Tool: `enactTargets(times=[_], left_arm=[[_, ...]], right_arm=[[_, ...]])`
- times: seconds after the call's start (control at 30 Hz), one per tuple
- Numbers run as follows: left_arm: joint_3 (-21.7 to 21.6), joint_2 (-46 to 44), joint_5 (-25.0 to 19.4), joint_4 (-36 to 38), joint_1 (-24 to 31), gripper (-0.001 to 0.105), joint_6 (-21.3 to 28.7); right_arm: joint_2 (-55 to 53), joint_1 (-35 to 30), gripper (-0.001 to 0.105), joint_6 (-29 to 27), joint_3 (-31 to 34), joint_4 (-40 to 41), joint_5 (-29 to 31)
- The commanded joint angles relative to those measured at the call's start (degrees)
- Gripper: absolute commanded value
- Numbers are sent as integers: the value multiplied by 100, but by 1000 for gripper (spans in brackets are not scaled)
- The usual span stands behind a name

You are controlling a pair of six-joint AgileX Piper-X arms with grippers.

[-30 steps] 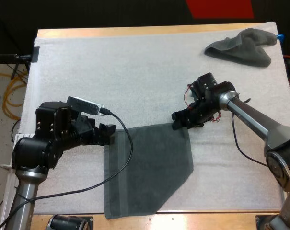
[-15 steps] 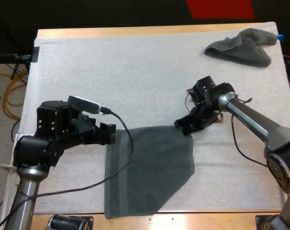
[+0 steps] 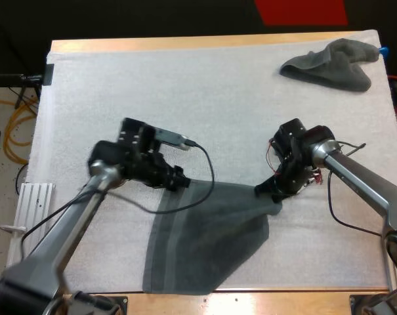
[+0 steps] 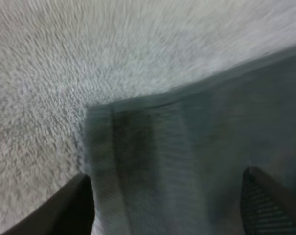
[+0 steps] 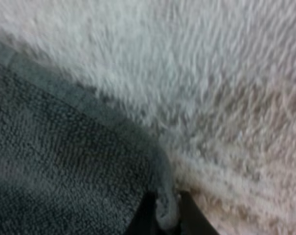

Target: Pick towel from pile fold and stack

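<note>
Pinches far-right corner of the flat grey-green towel (image 3: 208, 243) in right claw (image 3: 268, 191). Hovers left claw (image 3: 180, 182), fingers spread wide, over the far-left corner.

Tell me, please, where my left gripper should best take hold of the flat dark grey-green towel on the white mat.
Probably the far left corner of the flat dark grey-green towel, from above: it lies flat on the white mat right by the open left gripper, and the right gripper pinches the far right corner, so the grips would match.
</note>
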Motion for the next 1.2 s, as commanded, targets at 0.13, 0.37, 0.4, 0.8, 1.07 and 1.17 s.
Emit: enactTargets(times=[0.13,0.37,0.4,0.8,1.07,1.17], left_arm=[[-31,814,-481,-347,-123,61,-141],[-31,1349,-78,-771,-123,61,-139],[-31,1381,18,-794,-123,61,-139],[-31,1434,124,-746,-123,0,-114],[-33,-481,221,-733,-123,0,-131],[-83,-1376,384,-759,-123,0,-155]], right_arm=[[-71,-13,0,-70,170,17,26],[-87,-13,0,-60,174,17,11],[-87,-13,0,-60,174,17,11],[-221,-13,0,-60,174,-140,11],[-1809,-13,0,-18,174,-799,774],[-2669,-13,0,-18,174,-1053,1031]])
